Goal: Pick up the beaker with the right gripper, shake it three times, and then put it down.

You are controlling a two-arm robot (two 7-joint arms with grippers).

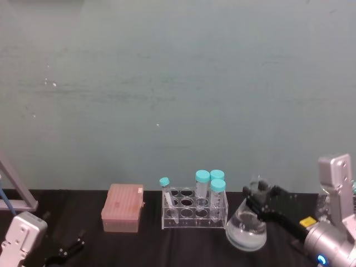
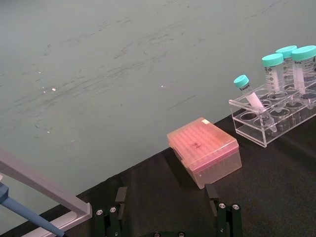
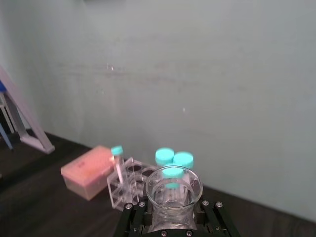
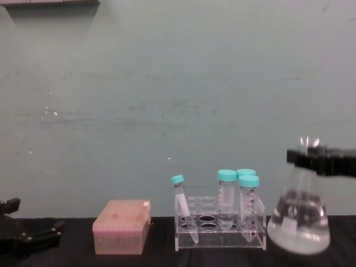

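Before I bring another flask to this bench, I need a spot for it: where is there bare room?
Best patch: the bare black tabletop in front of the pink tip box and tube rack. A second lies between the box and the grey stand, beyond the idle left gripper. Crowded: rack to conical flask, which the right gripper holds by the neck.

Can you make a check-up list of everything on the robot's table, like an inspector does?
Surface: black table, flat, no spills seen.
Job's things: beaker with clear liquid inside, at the right, next to the tube rack.
Clutter: the clear tube rack holds four teal-capped tubes, one small and leaning; pink tip box to its left.
Grippers: right gripper closed on the beaker's neck; left gripper open, parked at the near left.
Cables: nothing seen.
Surroundings: teal wall behind; grey frame at far left.
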